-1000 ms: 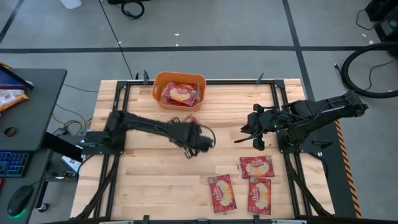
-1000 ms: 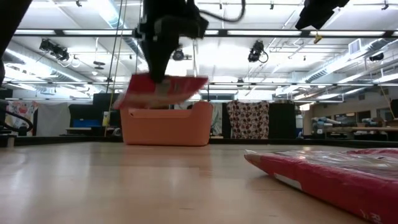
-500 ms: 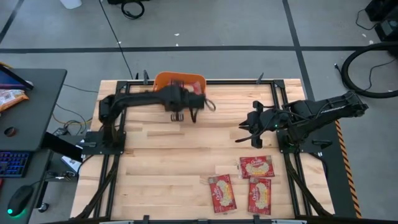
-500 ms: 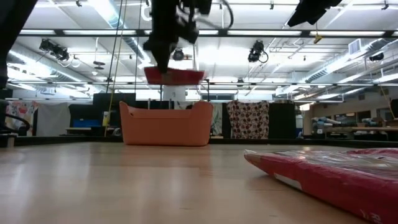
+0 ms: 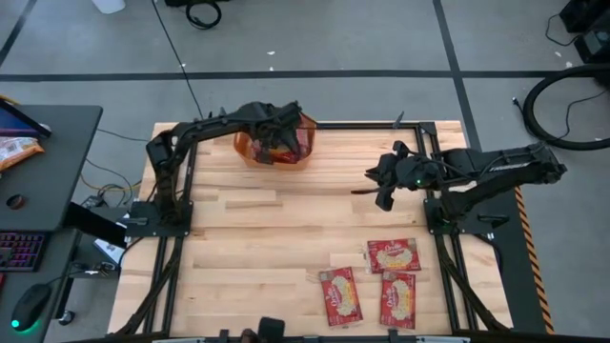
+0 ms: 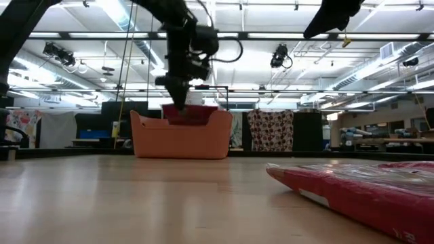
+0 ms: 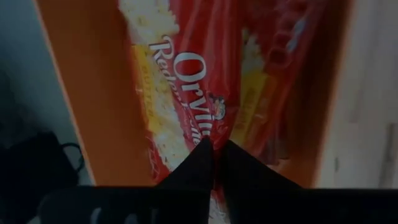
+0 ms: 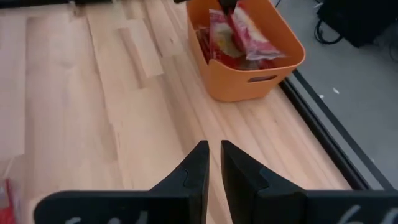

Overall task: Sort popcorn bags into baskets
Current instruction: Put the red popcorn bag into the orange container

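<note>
Three popcorn bags (image 5: 341,294) lie loose on the table; one orange basket (image 5: 246,150) holds several more.

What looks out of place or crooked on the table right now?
The popcorn bag in the left pincer stands tilted in the orange basket, its top edge above the rim, not lying flat on the bags beneath. Three more bags lie loose on the table at differing angles. No spill or damage shows.

Place: a robotics lab or workshop hall.
Ceiling: exposed ducts (image 6: 129,41) and strip lights (image 6: 380,98) over an open room.
Floor: grey concrete with loose cables (image 5: 562,95).
Counter: a wooden counter (image 5: 248,276) fitted with black frames.
Side desk: a keyboard (image 5: 19,250) and mouse (image 5: 29,307).
</note>
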Robot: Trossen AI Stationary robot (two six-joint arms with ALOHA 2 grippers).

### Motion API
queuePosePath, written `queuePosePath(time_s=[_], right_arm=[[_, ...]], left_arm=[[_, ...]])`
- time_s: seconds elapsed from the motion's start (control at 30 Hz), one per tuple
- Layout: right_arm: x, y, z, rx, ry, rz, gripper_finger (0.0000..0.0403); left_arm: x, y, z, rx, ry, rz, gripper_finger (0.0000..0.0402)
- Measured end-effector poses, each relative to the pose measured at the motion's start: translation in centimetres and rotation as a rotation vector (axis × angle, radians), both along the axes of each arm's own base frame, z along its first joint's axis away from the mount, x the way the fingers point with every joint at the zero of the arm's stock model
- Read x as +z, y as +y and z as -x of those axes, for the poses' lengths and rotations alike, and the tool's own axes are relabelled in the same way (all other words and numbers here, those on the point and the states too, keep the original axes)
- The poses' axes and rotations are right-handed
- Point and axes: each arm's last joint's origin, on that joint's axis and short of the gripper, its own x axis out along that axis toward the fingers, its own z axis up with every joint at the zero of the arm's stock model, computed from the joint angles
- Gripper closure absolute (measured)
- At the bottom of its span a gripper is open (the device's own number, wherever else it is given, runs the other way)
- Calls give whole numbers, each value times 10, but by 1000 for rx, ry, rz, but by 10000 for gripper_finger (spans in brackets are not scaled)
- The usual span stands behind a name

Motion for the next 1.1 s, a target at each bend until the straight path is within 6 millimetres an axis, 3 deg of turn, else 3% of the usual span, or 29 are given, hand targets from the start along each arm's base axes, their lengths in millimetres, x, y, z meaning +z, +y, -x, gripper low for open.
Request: queuePosePath(time_s=[0.2,0.43,0.57,0.73,1.1], right_arm=[[0,-7,-1,-16,-8,-25,356],[-2,-10,-1,80,27,-135,356],[-3,-9,0,126,43,-168,356],[-6,-4,1,220,77,-235,356],[-11,7,13,332,192,-316,356]], left_arm=[[-5,12,8,72,-8,-10,310],[20,-15,-5,148,-87,57,232],[41,-53,-26,123,-251,270,223],[49,-109,-50,141,-406,544,228],[44,-248,-88,154,-606,701,230]])
